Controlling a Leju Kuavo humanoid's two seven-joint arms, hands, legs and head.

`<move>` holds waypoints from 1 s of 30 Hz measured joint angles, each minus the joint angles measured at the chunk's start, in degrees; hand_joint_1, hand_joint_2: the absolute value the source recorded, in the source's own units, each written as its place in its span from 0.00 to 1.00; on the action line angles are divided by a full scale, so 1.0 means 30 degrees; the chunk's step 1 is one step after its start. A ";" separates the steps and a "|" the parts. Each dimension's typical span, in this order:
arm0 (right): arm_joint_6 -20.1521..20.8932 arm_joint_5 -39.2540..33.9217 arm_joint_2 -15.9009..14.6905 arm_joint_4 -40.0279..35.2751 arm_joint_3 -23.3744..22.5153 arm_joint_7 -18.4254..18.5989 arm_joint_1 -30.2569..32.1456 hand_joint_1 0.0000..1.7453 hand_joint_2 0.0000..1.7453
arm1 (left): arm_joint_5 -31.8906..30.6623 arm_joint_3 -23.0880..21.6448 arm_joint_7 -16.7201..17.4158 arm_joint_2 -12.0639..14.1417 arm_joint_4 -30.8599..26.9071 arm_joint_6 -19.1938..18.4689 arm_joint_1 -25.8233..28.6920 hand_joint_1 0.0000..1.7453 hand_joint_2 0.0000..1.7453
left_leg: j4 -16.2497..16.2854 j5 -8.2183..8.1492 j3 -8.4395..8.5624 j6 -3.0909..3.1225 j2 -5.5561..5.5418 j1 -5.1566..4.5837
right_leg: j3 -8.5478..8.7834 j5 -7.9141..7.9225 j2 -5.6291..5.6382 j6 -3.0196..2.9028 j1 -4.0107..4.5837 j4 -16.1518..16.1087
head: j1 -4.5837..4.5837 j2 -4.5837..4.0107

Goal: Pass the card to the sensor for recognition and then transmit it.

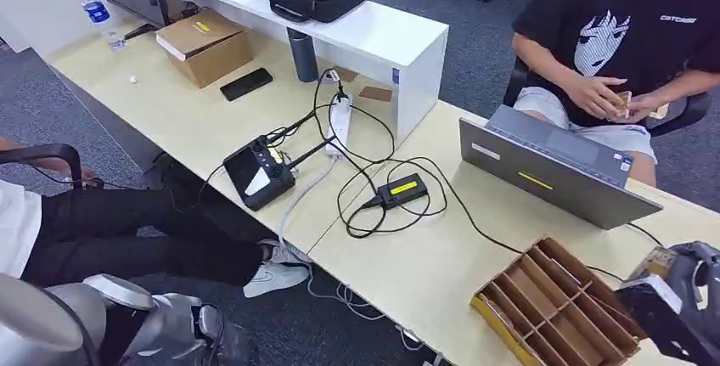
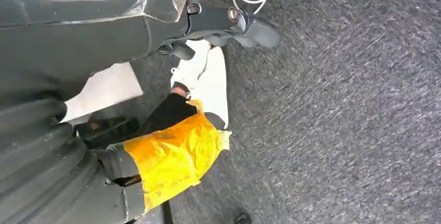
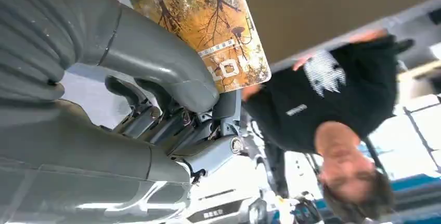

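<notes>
At the lower left of the head view, the silver left arm hangs beside the table; the left hand (image 2: 171,146) appears in its wrist view over grey carpet, a finger wrapped in yellow tape, near a white shoe (image 2: 205,78). Whether that hand is spread or curled I cannot tell. On the pale table (image 1: 204,120) sit a cardboard box (image 1: 205,45), a black phone (image 1: 246,84), a black device with a screen (image 1: 259,172) and looping black cables around a white power strip (image 1: 340,124). Further right, a grey laptop (image 1: 552,171) stands before a seated person (image 1: 620,35). A wooden slotted tray (image 1: 552,306) lies at the table edge. Just beside it, the right hand (image 3: 171,104) pinches the glossy card (image 3: 208,26), printed with autumn trees, under its thick grey thumb.
</notes>
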 joint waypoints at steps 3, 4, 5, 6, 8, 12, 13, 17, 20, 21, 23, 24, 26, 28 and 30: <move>0.0454 -0.0373 0.0555 -0.0095 0.0066 -0.0205 -0.0848 1.00 1.00 | -0.0731 0.0000 -0.0628 -0.0007 0.0000 -0.0277 -0.0441 0.00 1.00 | 0.0000 0.0015 0.0000 -0.0020 -0.0001 0.0000 | -0.0008 0.0002 0.0000 -0.0001 0.0000 0.0007 | 0.0000 0.0000; 0.0577 -0.0518 0.0786 -0.0095 0.0101 -0.0176 -0.1205 1.00 1.00 | -0.0940 0.0000 -0.0802 -0.0022 0.0000 -0.0415 -0.0604 0.00 1.00 | 0.0000 0.0017 0.0003 -0.0022 -0.0001 0.0001 | -0.0008 0.0002 0.0000 -0.0001 0.0000 0.0009 | 0.0000 0.0000; 0.0686 -0.0620 0.1004 -0.0095 0.0131 -0.0090 -0.1565 1.00 1.00 | -0.1194 0.0007 -0.0954 -0.0065 0.0000 -0.0510 -0.0768 0.00 1.00 | 0.0000 0.0019 0.0002 -0.0024 -0.0004 0.0000 | -0.0008 0.0002 -0.0003 -0.0001 0.0000 0.0012 | 0.0000 0.0000; 0.0738 -0.0687 0.1189 -0.0081 0.0146 0.0065 -0.1936 1.00 1.00 | -0.1460 0.0015 -0.1073 -0.0109 0.0000 -0.0620 -0.0922 0.00 1.00 | 0.0000 0.0023 0.0000 -0.0030 -0.0006 0.0002 | -0.0011 0.0002 -0.0005 -0.0001 0.0000 0.0017 | 0.0000 0.0000; 0.0789 -0.0862 0.1612 0.0080 0.0160 0.0261 -0.2723 1.00 1.00 | -0.1969 0.0036 -0.1371 -0.0168 0.0000 -0.0795 -0.1176 0.00 1.00 | 0.0001 0.0026 0.0000 -0.0032 -0.0005 0.0001 | -0.0014 0.0003 -0.0004 -0.0003 0.0000 0.0023 | -0.0007 0.0000; 0.1292 -0.0890 0.2362 0.0940 0.0182 0.0801 -0.4328 1.00 1.00 | -0.3033 0.0160 -0.1969 -0.0357 0.0007 -0.1115 -0.1754 0.00 1.00 | 0.0001 0.0034 0.0000 -0.0028 -0.0003 0.0001 | -0.0015 0.0017 -0.0004 -0.0024 -0.0001 0.0026 | 0.0000 0.0000; 0.1430 -0.0890 0.2559 0.1253 0.0211 0.0866 -0.4696 1.00 1.00 | -0.3200 0.0175 -0.2078 -0.0437 0.0007 -0.1239 -0.1904 0.00 1.00 | 0.0001 0.0034 -0.0002 -0.0028 -0.0003 0.0000 | -0.0017 0.0017 -0.0004 -0.0024 -0.0001 0.0026 | 0.0000 0.0000; 0.1633 -0.0847 0.3234 0.2336 0.0393 0.1141 -0.6081 1.00 1.00 | -0.3557 0.0189 -0.2296 -0.0656 0.0029 -0.1421 -0.2398 0.00 1.00 | 0.0004 0.0036 -0.0001 -0.0030 -0.0001 0.0000 | -0.0021 0.0022 -0.0003 -0.0030 -0.0001 0.0026 | 0.0000 0.0000; 0.1743 -0.0687 0.3643 0.3167 0.0503 0.1521 -0.6836 1.00 1.00 | -0.3978 0.0189 -0.2558 -0.0874 0.0073 -0.1537 -0.2694 0.00 1.00 | 0.0004 0.0036 -0.0004 -0.0030 -0.0004 0.0000 | -0.0025 0.0022 -0.0004 -0.0030 -0.0001 0.0027 | 0.0000 0.0000; 0.1736 -0.0533 0.3790 0.3469 0.0503 0.1675 -0.7087 1.00 1.00 | -0.4111 0.0189 -0.2646 -0.0940 0.0102 -0.1618 -0.2817 0.00 1.00 | 0.0004 0.0036 -0.0005 -0.0030 -0.0003 -0.0001 | -0.0026 0.0022 -0.0002 -0.0030 -0.0001 0.0027 | -0.0007 0.0000; 0.1707 -0.0168 0.4125 0.4117 0.0532 0.1996 -0.7640 1.00 1.00 | -0.4366 0.0189 -0.2843 -0.1057 0.0138 -0.1793 -0.3105 0.00 1.00 | 0.0005 0.0036 -0.0005 -0.0030 -0.0002 -0.0001 | -0.0028 0.0023 -0.0002 -0.0031 -0.0001 0.0028 | 0.0007 0.0000; 0.1670 0.0028 0.4278 0.4511 0.0568 0.2119 -0.7951 1.00 1.00 | -0.4504 0.0189 -0.2974 -0.1115 0.0146 -0.1858 -0.3260 0.00 1.00 | 0.0005 0.0037 -0.0003 -0.0030 -0.0002 -0.0001 | -0.0027 0.0024 -0.0002 -0.0032 -0.0002 0.0028 | -0.0007 0.0000; 0.1554 0.0492 0.4611 0.5272 0.0648 0.2243 -0.8392 1.00 1.00 | -0.4664 0.0189 -0.3148 -0.1259 0.0182 -0.1988 -0.3543 0.00 1.00 | 0.0005 0.0038 -0.0004 -0.0031 -0.0004 0.0002 | -0.0026 0.0026 -0.0002 -0.0036 0.0000 0.0028 | 0.0000 0.0000; 0.1525 0.0823 0.4868 0.5807 0.0729 0.2374 -0.8706 0.53 1.00 | -0.4796 0.0189 -0.3287 -0.1355 0.0189 -0.2055 -0.3763 0.00 1.00 | 0.0005 0.0038 -0.0004 -0.0031 -0.0004 0.0002 | -0.0030 0.0030 -0.0002 -0.0042 0.0000 0.0031 | -0.0007 0.0000; 0.1547 0.1041 0.5064 0.6295 0.0802 0.2403 -0.8927 0.00 1.00 | -0.4824 0.0189 -0.3389 -0.1435 0.0233 -0.2106 -0.3950 0.00 1.00 | 0.0006 0.0038 -0.0005 -0.0032 -0.0003 0.0003 | -0.0030 0.0030 -0.0001 -0.0042 0.0001 0.0031 | 0.0000 0.0000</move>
